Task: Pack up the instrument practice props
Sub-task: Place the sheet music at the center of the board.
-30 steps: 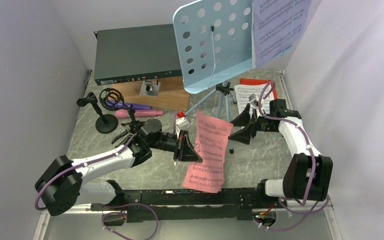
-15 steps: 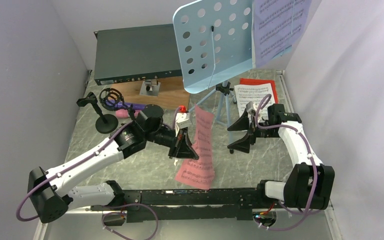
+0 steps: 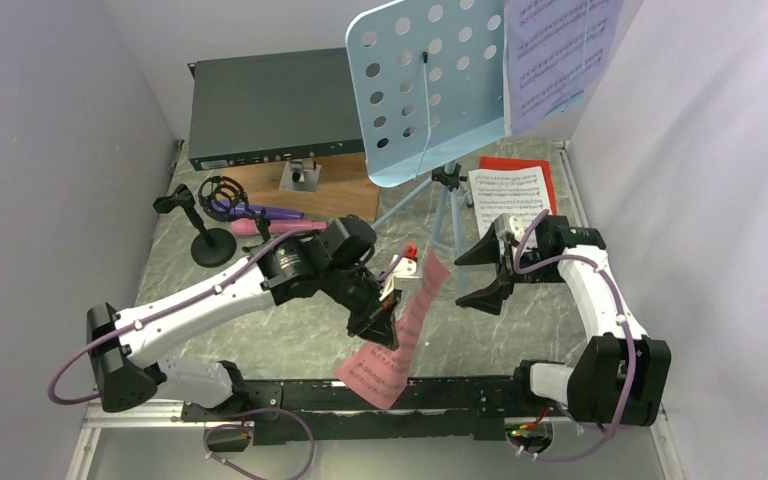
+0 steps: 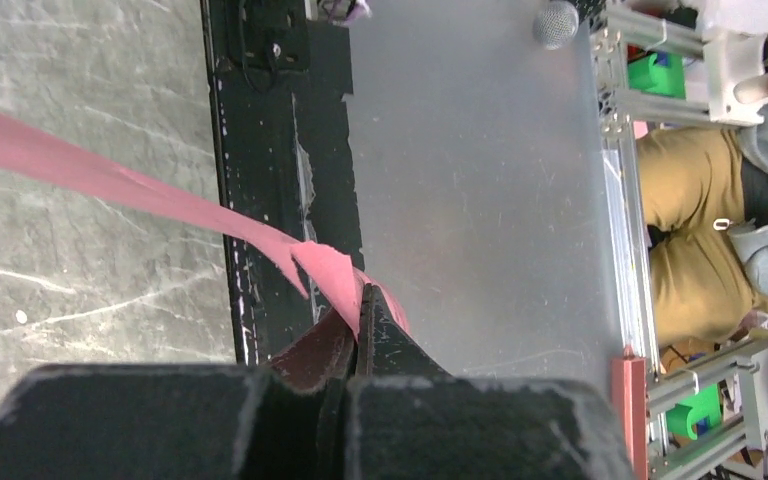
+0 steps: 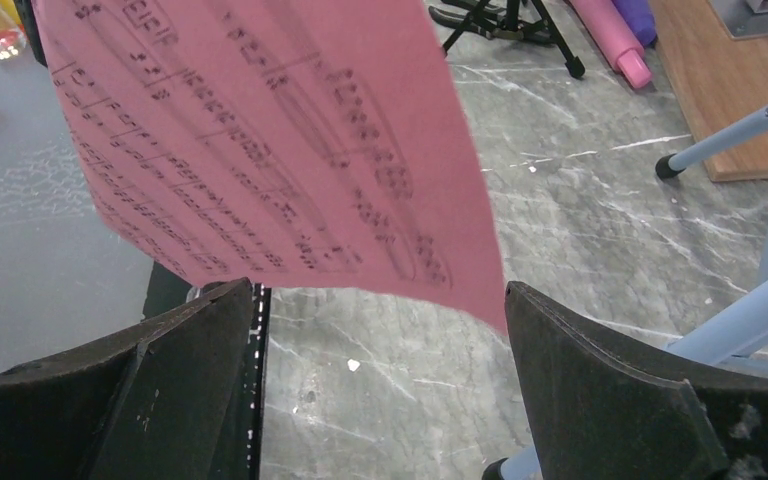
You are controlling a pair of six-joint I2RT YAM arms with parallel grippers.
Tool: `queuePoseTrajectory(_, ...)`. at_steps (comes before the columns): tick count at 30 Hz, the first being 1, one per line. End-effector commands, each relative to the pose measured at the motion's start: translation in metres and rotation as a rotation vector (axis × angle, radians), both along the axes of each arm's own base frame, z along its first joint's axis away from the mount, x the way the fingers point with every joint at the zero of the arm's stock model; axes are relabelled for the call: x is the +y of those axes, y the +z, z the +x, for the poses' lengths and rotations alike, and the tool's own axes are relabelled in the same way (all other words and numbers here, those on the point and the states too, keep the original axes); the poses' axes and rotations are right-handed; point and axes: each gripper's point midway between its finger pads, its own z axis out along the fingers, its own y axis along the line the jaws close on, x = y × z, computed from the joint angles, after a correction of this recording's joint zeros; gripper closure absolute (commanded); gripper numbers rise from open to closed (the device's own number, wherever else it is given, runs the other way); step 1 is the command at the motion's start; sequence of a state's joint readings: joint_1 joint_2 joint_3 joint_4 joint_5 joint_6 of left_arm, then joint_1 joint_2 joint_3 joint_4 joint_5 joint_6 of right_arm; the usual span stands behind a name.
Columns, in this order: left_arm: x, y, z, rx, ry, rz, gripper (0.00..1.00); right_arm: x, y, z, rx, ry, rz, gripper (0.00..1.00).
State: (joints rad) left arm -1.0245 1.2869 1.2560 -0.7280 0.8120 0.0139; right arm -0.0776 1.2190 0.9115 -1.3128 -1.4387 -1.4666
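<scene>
- my left tool pinches the pink music sheet by one edge, so it hangs above the worktop's near edge, ready for carrying.
- my right tool stands wide and empty beside it.

Music sheet between left gripper and right gripper; tripod seemingly behind it.
</scene>
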Motion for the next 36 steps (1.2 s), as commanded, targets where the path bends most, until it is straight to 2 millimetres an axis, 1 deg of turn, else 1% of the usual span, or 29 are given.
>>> queuePoseTrajectory(1, 0.005, 0.001, -0.007, -0.059, -0.045, 0.056, 1.0, 0.0, 0.007, 0.001, -0.081, 0.008, -0.005, 0.0)
queuePoseTrajectory(8, 0.003, 0.0, -0.005, -0.085, -0.044, 0.062, 1.0, 0.003, 0.005, -0.002, -0.072, 0.019, 0.002, 0.02)
queuePoseTrajectory(10, 0.003, -0.003, -0.002, -0.097, -0.036, 0.07, 1.0, 0.005, 0.005, -0.005, -0.068, 0.03, 0.004, 0.04)
queuePoseTrajectory(11, 0.003, -0.004, 0.0, -0.103, -0.029, 0.076, 1.0, 0.006, 0.005, -0.006, -0.068, 0.035, 0.003, 0.07)
queuePoseTrajectory(14, 0.003, -0.008, 0.004, -0.123, -0.013, 0.087, 1.0, 0.008, 0.006, -0.009, -0.07, 0.046, 0.0, 0.23)
queuePoseTrajectory(15, 0.003, -0.009, 0.006, -0.132, -0.005, 0.088, 1.0, 0.008, 0.006, -0.009, -0.069, 0.047, 0.0, 0.3)
queuePoseTrajectory(18, 0.003, -0.014, 0.012, -0.156, 0.023, 0.098, 1.0, 0.009, 0.009, -0.009, -0.067, 0.044, 0.0, 0.59)
queuePoseTrajectory(20, 0.004, -0.018, 0.015, -0.168, 0.038, 0.107, 1.0, 0.009, 0.011, -0.008, -0.064, 0.042, 0.0, 0.75)
queuePoseTrajectory(21, 0.005, -0.019, 0.016, -0.172, 0.045, 0.108, 1.0, 0.008, 0.011, -0.009, -0.061, 0.042, -0.001, 0.82)
queuePoseTrajectory(24, 0.006, -0.024, 0.021, -0.188, 0.067, 0.118, 1.0, 0.008, 0.012, -0.009, -0.061, 0.041, -0.01, 0.98)
queuePoseTrajectory(25, 0.007, -0.026, 0.022, -0.192, 0.075, 0.121, 1.0, 0.008, 0.013, -0.008, -0.061, 0.04, -0.013, 1.0)
queuePoseTrajectory(30, 0.012, -0.033, 0.033, -0.225, 0.125, 0.146, 1.0, 0.006, 0.012, -0.007, -0.051, 0.033, -0.033, 1.0)
queuePoseTrajectory(31, 0.013, -0.035, 0.037, -0.239, 0.142, 0.155, 0.96, 0.006, 0.013, -0.006, -0.048, 0.031, -0.043, 1.0)
queuePoseTrajectory(32, 0.015, -0.037, 0.041, -0.251, 0.159, 0.168, 0.9, 0.005, 0.012, -0.005, -0.044, 0.028, -0.058, 1.0)
queuePoseTrajectory(34, 0.019, -0.04, 0.049, -0.283, 0.203, 0.188, 0.71, 0.001, 0.011, -0.002, -0.038, 0.017, -0.098, 1.0)
queuePoseTrajectory(36, 0.024, -0.043, 0.06, -0.323, 0.254, 0.206, 0.56, -0.004, 0.009, 0.001, -0.035, -0.003, -0.159, 1.0)
